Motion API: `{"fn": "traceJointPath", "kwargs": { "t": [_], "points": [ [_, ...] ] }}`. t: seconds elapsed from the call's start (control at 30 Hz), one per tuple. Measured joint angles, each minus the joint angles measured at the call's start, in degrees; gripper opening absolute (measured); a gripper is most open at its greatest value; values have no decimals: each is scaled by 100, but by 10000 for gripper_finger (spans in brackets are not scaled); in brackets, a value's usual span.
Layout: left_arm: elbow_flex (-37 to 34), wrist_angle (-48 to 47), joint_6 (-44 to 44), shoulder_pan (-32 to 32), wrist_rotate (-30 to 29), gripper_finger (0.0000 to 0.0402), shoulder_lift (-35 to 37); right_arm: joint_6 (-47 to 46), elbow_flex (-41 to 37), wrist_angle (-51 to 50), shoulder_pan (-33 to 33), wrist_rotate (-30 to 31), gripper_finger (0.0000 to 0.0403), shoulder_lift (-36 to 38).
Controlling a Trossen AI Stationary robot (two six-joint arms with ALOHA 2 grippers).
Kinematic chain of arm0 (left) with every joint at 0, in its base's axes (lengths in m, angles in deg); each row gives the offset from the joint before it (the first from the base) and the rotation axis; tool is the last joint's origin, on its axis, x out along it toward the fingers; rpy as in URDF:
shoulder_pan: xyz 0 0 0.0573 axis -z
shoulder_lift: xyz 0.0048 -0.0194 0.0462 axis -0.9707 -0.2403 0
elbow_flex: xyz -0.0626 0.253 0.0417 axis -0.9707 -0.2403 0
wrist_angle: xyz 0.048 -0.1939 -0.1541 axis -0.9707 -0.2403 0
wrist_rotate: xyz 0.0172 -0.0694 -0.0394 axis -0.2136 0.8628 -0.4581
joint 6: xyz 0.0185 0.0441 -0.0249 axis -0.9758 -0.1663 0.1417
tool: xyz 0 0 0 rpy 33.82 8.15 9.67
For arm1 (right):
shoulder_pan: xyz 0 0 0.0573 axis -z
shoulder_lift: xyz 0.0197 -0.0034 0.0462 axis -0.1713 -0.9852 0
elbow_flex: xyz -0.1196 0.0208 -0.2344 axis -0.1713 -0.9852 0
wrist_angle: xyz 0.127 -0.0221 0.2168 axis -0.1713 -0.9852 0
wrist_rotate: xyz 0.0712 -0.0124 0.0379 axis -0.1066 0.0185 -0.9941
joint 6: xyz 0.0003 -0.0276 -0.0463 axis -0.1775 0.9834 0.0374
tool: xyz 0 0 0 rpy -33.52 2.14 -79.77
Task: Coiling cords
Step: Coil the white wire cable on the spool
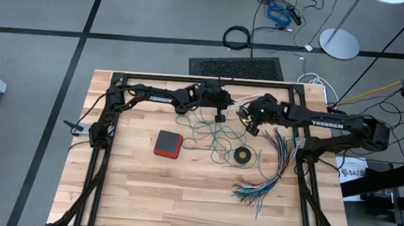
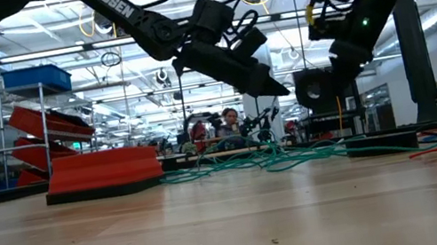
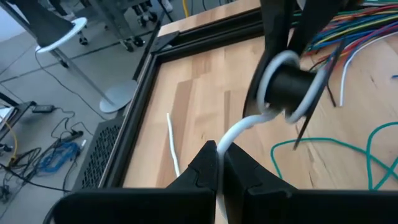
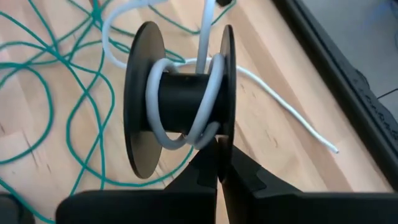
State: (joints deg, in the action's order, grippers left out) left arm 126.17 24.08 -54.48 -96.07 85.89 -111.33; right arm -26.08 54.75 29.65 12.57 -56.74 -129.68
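Two arms meet at the far middle of the table in the high view. My left gripper (image 1: 219, 116) hangs between 1 and 2 o'clock from the red block (image 1: 168, 143), and my right gripper (image 1: 252, 126) is near it, toward 3 o'clock. The teal cord (image 1: 211, 138) lies loose on the wood between them and the black ring (image 1: 242, 156); the coloured wires (image 1: 269, 176) fan out at 4 o'clock.

From table height, both grippers hang above the board, and the teal cord (image 2: 270, 160) is a flat tangle to the right of the red block (image 2: 103, 173).

At the left wrist, my fingers are pressed together on the white cord (image 3: 239, 129), which runs up to the black spool (image 3: 289, 87).

At the right wrist, my fingers are closed on the rim of the spool (image 4: 180, 99), which carries about two loose turns of white cord (image 4: 208, 102).

I judge the step is winding. I should keep the cord lightly tight, lead it between the flanges, and keep the teal loops out of the way.
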Motion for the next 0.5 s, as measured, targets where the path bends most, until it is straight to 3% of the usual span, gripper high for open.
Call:
{"fn": "traceJointPath", "kwargs": {
  "t": [0.2,0.5],
  "points": [
    [212,-165,149,136,-114,5,-232,-152,0,328,-4,40,0,-536],
    [557,-467,291,257,-603,5,-339,-384,333,539,-5,1132,0,-1209]
  ]
}}
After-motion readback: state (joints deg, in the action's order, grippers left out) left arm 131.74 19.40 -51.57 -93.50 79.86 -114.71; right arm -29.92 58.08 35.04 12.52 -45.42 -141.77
